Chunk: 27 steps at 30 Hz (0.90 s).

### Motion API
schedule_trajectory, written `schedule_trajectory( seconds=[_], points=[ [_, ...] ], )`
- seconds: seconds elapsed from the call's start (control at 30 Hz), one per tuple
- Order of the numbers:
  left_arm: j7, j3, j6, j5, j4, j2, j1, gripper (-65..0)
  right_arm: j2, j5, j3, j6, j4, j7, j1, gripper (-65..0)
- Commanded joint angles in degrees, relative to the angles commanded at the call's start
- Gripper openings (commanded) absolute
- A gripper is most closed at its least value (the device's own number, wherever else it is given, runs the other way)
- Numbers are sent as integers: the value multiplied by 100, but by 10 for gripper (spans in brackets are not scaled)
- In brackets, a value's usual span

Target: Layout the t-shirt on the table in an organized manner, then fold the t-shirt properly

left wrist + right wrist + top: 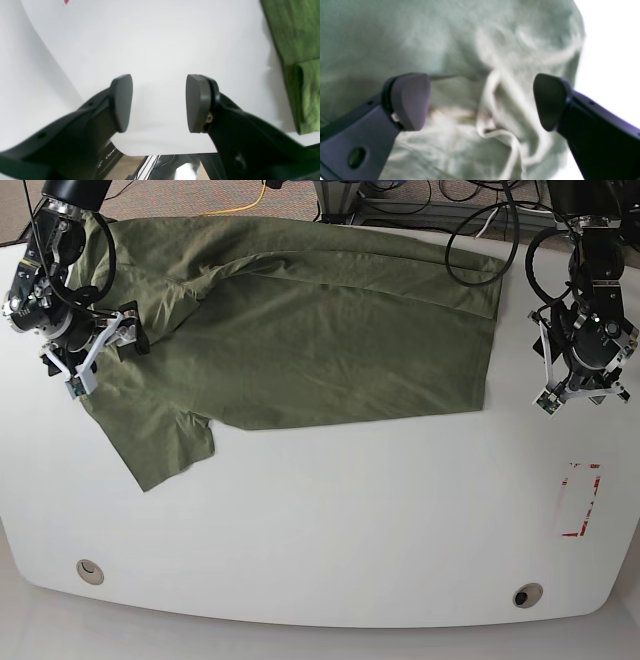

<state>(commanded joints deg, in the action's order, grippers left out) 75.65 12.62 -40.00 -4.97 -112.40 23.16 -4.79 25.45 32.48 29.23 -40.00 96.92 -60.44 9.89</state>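
The olive-green t-shirt (300, 330) lies spread across the far half of the white table (330, 520), with one sleeve (160, 445) pointing to the near left and long creases along its far side. My right gripper (103, 355) is open over the shirt's left edge by that sleeve. In the right wrist view its jaws (480, 101) stand wide over bunched, washed-out fabric (460, 50) and hold nothing. My left gripper (580, 398) is open and empty over bare table, right of the shirt's straight right edge (300, 50). The left wrist view (159, 103) shows white table between the pads.
A red tape rectangle (582, 500) marks the table at the near right and also shows in the left wrist view (65, 2). Two grommet holes (90, 570) (527, 595) sit near the front edge. Black cables (480, 240) hang behind the far edge.
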Motion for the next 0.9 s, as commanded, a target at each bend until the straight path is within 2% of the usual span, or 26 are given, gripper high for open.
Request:
schedule_trajectory(
  seconds=[0.53,0.63,0.67,0.7,0.83,0.87,0.9],
  points=[
    [0,0,0,0,0,0,0,-338,0,0,-9,0,-695,35,26,-48],
    [0,0,0,0,0,0,0,-338,0,18,-26,0,-703,35,26,-146],
    [0,0,0,0,0,-9,0,-338,0,18,-26,0,-703,35,26,-233],
    [0,0,0,0,0,-18,0,-338,0,26,-26,0,-703,35,26,-289],
    [0,0,0,9,0,-35,0,-338,0,26,-44,0,-703,35,26,-615],
    [0,0,0,9,0,-35,0,-338,0,26,-53,0,-703,35,26,-647],
    [0,0,0,9,0,-35,0,-338,0,26,-114,0,-703,35,26,-650]
  ],
)
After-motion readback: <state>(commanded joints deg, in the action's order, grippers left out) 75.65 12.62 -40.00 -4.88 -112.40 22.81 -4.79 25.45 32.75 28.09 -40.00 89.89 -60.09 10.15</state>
